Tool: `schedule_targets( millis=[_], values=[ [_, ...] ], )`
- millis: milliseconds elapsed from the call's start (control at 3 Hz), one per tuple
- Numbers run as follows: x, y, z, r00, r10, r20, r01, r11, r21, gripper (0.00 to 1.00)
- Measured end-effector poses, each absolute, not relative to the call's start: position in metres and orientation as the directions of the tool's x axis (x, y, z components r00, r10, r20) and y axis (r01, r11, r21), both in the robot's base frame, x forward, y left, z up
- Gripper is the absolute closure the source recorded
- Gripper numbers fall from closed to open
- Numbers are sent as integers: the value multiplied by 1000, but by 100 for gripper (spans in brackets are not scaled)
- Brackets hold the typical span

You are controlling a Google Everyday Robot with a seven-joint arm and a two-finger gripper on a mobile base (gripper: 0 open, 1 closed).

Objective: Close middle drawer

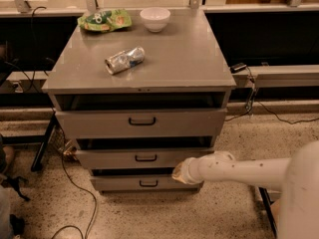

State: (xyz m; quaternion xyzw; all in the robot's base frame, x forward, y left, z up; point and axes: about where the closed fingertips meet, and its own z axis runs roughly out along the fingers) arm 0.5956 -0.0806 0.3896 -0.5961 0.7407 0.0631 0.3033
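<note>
The grey metal cabinet (pixel 149 59) has three drawers. The middle drawer (pixel 124 158) has a low front and a small black handle (pixel 145 158); it stands slightly out, with a dark gap above it. My white arm reaches in from the lower right. The gripper (pixel 178 172) is at the right part of the middle drawer's front, at its lower edge, but has come away from it. The top drawer (pixel 142 122) also stands slightly open. The bottom drawer (pixel 144 183) sits below.
On the cabinet top lie a crushed can (pixel 124 59), a green chip bag (pixel 104 20) and a white bowl (pixel 155 18). Cables (pixel 75 183) trail on the speckled floor at the left. A black stand leg (pixel 42 143) is left of the cabinet.
</note>
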Motion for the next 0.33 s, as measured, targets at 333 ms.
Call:
schedule_targets(
  millis=[333],
  values=[
    [532, -121, 417, -176, -861, -477, -925, 310, -219, 100]
  ],
)
